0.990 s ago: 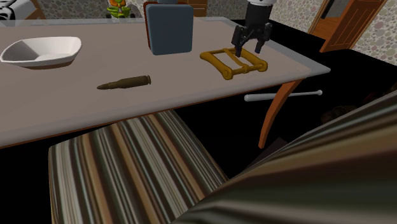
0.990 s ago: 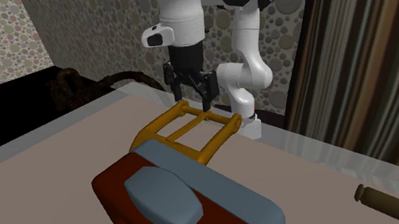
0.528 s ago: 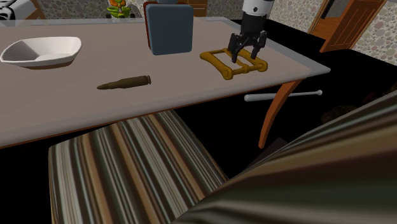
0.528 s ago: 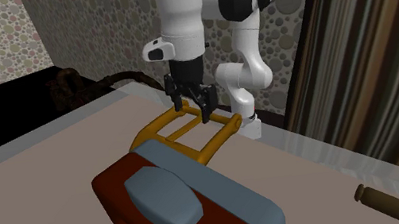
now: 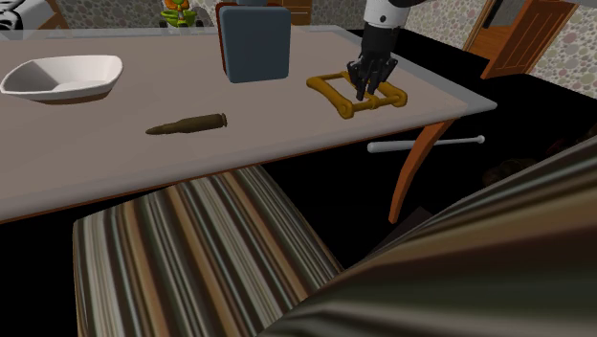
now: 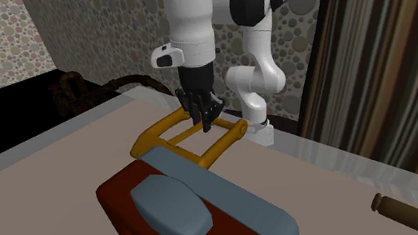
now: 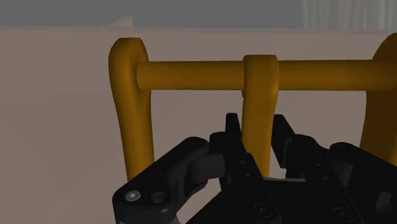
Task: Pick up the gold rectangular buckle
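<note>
The gold rectangular buckle (image 5: pixel 330 92) lies flat on the beige table (image 5: pixel 96 158), near the corner at the shoulder view's right. My black gripper (image 5: pixel 365 90) is down on it, pointing at the tabletop. In the wrist view the two fingers (image 7: pixel 232 137) clasp the buckle's middle prong (image 7: pixel 257 95), with the cross bar just beyond them. The second exterior view shows the gripper (image 6: pixel 206 124) shut on the prong, the gold frame (image 6: pixel 169 131) spreading to either side of it.
A blue-grey and red-brown box (image 5: pixel 254 43) stands close beside the buckle (image 6: pixel 188 216). A brass cartridge (image 5: pixel 187 123) and a white bowl (image 5: pixel 62 75) lie farther along the table. A striped chair (image 5: pixel 191 258) stands at the table's near edge. A white rod (image 5: pixel 426 145) lies below.
The gripper came down from just above the buckle and its fingers, open before, have shut around the middle prong. The buckle shifted slightly.
</note>
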Controlling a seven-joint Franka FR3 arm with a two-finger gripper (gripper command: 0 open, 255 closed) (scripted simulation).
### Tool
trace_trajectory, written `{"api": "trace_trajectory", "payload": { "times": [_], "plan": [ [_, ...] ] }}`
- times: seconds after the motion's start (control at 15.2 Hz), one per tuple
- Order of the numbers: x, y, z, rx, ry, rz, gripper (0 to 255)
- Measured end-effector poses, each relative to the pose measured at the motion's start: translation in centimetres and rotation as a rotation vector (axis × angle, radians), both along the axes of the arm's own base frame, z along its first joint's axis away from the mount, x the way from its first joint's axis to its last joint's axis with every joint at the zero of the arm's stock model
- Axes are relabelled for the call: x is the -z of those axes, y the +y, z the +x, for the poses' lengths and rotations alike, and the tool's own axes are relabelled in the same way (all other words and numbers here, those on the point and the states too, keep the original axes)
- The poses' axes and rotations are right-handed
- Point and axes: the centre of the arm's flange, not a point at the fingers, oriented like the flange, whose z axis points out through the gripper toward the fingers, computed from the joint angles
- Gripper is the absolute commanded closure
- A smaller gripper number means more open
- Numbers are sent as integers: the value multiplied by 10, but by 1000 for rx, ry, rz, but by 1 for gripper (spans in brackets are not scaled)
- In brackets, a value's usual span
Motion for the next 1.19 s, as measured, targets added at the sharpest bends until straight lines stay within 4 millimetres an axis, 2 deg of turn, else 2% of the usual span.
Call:
{"api": "trace_trajectory", "payload": {
  "times": [0.33,1.19],
  "plan": [
    [-2,0,0,0,0,0,255],
    [-68,-1,1,1,0,0,255]
  ]
}}
